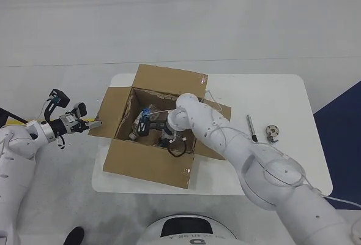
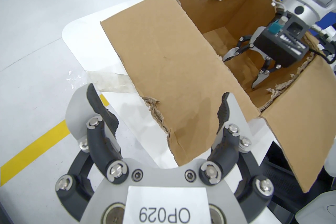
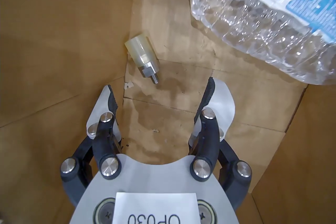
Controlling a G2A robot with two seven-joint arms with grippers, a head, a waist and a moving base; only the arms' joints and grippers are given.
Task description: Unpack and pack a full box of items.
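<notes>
Risk we see: open, empty right gripper [image 3: 160, 84] scraping the box [image 3: 65, 25] wall by the stud [image 3: 143, 59]; left gripper [image 2: 157, 92], box's nine o'clock, likewise open, empty.

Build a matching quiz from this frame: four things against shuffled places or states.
Things
1. plastic bottle
2. threaded fitting
3. thin rod
4. left gripper

Places
A. on the box floor by a wall, ahead of the open right gripper
B. outside the box, open, at a side flap
C. clear and crumpled, lying inside the box
D. on the table, beside a round metal part

Pairs: 1-C, 2-A, 3-D, 4-B
</notes>
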